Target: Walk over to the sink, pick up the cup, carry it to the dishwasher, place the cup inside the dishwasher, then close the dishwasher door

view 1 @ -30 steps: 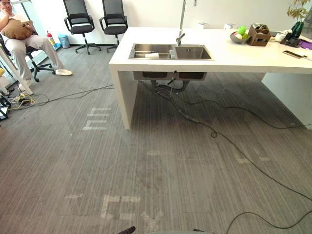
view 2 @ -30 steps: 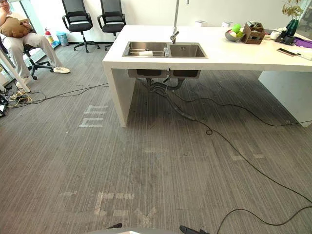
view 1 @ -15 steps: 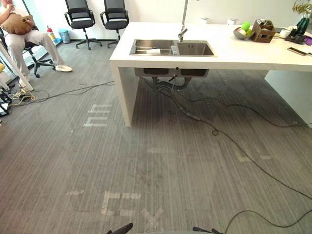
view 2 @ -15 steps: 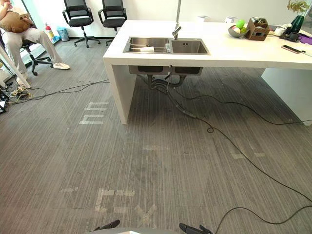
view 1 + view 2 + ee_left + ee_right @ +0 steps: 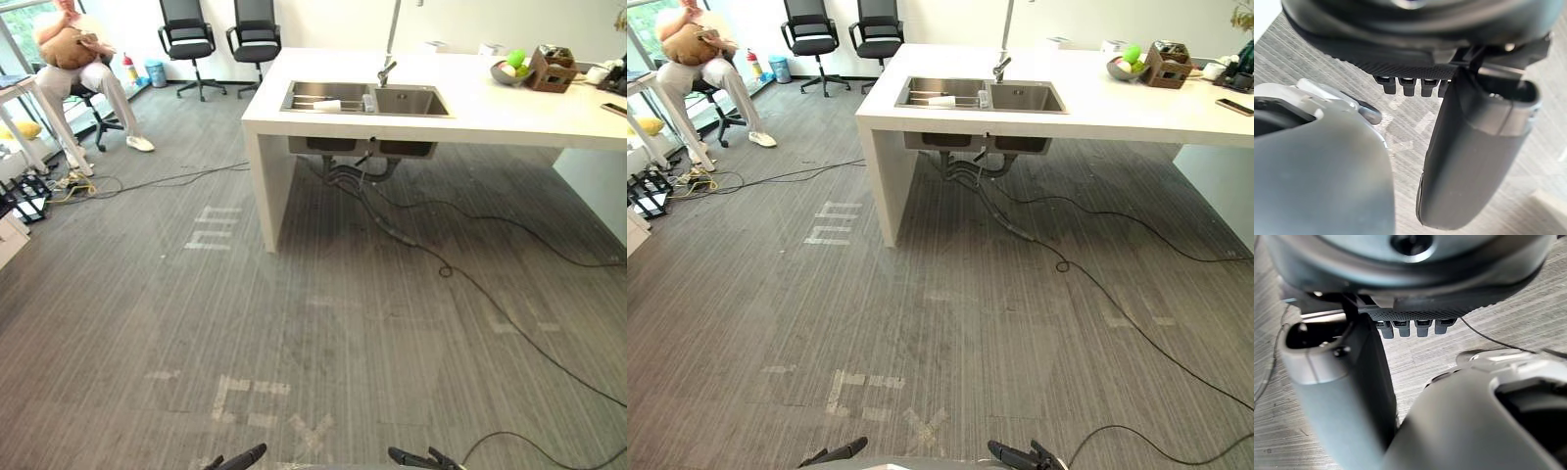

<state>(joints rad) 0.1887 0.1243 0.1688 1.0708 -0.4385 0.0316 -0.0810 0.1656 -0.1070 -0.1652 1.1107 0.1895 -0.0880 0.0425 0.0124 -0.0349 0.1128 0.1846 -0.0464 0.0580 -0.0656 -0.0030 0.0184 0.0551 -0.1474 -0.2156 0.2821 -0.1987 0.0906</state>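
Two dark hands, left hand (image 5: 245,456) and right hand (image 5: 423,457), hang with fingers (image 5: 1403,87) loosely straight and empty over grey ribbed carpet (image 5: 323,323). Far beyond the fingertips a white cup (image 5: 940,100) lies on its side, long axis crosswise, in the left basin of the steel sink (image 5: 1024,98), set in a white counter (image 5: 1136,108)

The faucet (image 5: 388,70) is cut off above; the cup (image 5: 328,105) looks too small to detail.

Both head views shared the sink (image 5: 364,98), far ahead; wrist views looked closely past left hand (image 5: 1469,147) and right hand (image 5: 1342,396) at carpet (image 5: 1405,122).
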